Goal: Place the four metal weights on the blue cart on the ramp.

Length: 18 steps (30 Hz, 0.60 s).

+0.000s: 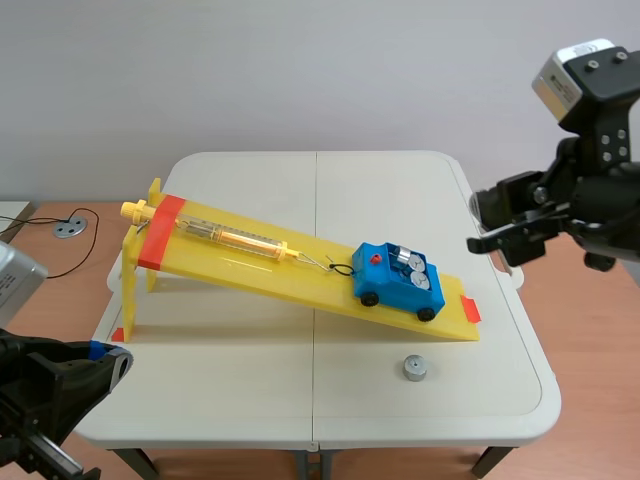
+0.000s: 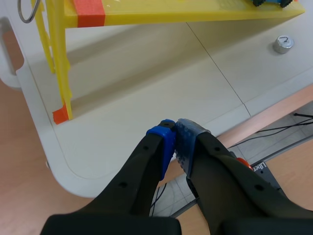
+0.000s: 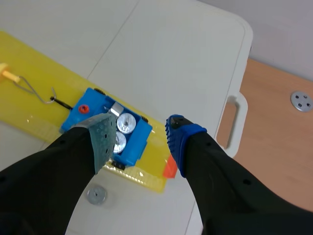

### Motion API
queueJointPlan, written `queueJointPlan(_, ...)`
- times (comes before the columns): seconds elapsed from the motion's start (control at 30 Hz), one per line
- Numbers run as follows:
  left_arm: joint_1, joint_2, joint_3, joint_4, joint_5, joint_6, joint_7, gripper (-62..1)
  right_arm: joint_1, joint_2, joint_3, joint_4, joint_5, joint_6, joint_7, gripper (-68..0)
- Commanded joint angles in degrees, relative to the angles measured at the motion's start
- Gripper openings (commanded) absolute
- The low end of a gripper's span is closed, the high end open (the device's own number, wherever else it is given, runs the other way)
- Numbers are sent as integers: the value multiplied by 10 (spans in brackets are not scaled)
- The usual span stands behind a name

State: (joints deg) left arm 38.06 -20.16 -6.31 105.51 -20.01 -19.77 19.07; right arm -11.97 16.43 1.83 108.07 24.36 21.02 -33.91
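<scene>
The white table (image 1: 250, 380) filled mid-frame, the yellow ramp (image 1: 240, 262) slanting across it from upper left to lower right. My right gripper (image 1: 485, 225) hung at the right edge, fingers (image 3: 215, 166) apart, empty; the left gripper (image 2: 175, 126) sat lower left, pads (image 2: 188, 139) together on nothing. The blue cart (image 1: 385, 280) rested low on the ramp, weights (image 1: 408, 262) aboard (I couldn't count them surely). One loose weight (image 1: 414, 368) lay on the table below it. I feared it slipping from the pads, or a heavy drop shoving the cart downhill
</scene>
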Motion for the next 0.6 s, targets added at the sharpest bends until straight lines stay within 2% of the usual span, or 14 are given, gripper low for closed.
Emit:
queueJointPlan(0.0,-21,5,-5,39,-42,-21,-55,-578,0,46,27,66,42,15,43,-425)
queueJointPlan(0.13,-21,5,-5,39,-42,-21,-55,-578,-53,71,63,96,49,16,37,-425)
queueJointPlan(0.3,-21,5,-5,39,-42,-21,-55,-578,-101,75,78,99,48,26,39,-425)
queueJointPlan(0.4,-21,5,-5,39,-43,-21,-55,-578,-113,74,68,83,41,31,57,-427)
queueJointPlan(0.57,-21,5,-5,39,-43,-21,-55,-578,-106,50,49,23,20,30,106,-427)
